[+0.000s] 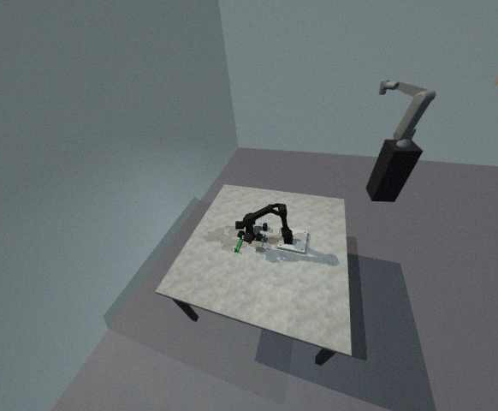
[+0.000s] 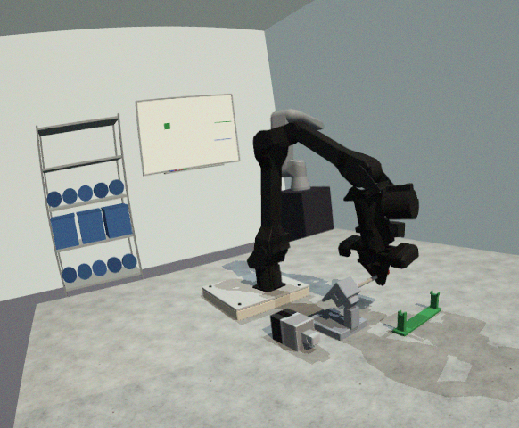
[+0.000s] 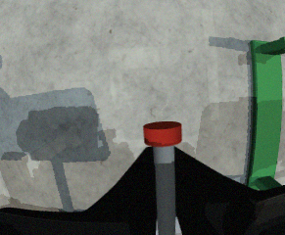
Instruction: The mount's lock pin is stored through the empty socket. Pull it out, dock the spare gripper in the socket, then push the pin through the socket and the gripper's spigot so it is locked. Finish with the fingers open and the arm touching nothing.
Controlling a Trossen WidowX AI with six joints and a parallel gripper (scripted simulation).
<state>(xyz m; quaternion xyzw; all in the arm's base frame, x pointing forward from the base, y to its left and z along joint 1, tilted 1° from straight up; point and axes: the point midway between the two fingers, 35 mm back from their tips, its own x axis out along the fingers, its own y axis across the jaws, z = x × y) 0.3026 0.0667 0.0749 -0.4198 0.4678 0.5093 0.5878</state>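
My gripper (image 2: 379,280) (image 3: 159,154) is shut on the lock pin (image 2: 366,282) (image 3: 166,196), just below its red head. The pin's shaft runs from the fingers to the angled socket of the grey mount (image 2: 351,317) (image 1: 263,241). Whether its tip is still inside the socket cannot be told. The fingertips are beside the socket, on the side towards the green rack. The spare gripper (image 2: 296,332) (image 1: 264,226), a grey and black block with a small light spigot, lies on the table beside the mount, apart from it.
A green rack (image 1: 239,246) (image 2: 418,321) (image 3: 266,117) with two notched uprights stands on the table beyond the gripper from the mount. The arm's white base board (image 1: 299,247) (image 2: 223,297) is behind the mount and spare gripper in the exterior view.
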